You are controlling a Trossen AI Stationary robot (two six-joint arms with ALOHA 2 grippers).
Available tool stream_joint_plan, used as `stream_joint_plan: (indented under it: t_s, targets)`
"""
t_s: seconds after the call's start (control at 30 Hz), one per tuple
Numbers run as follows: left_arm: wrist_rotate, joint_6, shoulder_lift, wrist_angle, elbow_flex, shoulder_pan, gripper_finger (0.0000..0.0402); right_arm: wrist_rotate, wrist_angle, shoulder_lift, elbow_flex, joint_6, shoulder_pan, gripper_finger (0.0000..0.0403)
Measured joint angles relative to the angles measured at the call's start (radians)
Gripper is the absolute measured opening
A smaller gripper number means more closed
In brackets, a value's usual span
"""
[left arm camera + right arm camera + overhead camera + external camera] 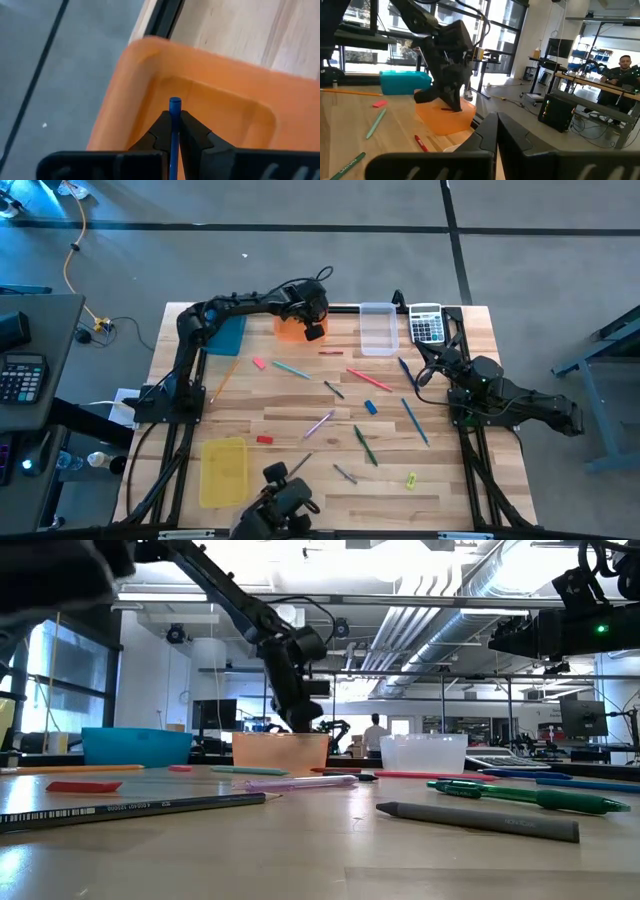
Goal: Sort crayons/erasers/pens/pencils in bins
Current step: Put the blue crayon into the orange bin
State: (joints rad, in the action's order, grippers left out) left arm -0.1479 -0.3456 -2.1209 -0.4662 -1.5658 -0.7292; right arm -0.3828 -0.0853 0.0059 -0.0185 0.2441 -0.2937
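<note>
The left gripper (pixel 174 131) holds a blue pen (pixel 174 131) tight over the orange bin (pixel 131 85), so next it should let go.

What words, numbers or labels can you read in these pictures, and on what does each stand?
None can be read for certain.
On the dark pencil: a barcode and small print, too blurred.
On the grey crayon: faint lettering, unreadable.
On the green stick: dark lettering, unreadable.
On the calculator: keys too small.
</note>
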Motion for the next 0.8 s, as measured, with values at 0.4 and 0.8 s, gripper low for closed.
stream_joint_plan:
  t_s: [0.4, 0.8]
  targets:
    - [0.068, 0.031, -0.043, -0.012, 0.000, -0.035, 0.0003, 0.000, 0.000, 0.000, 0.000, 0.000, 0.000, 0.0000]
    - [0.080, 0.029, -0.043, -0.030, 0.000, -0.036, 0.0026, 0.000, 0.000, 0.000, 0.000, 0.000, 0.000, 0.0000]
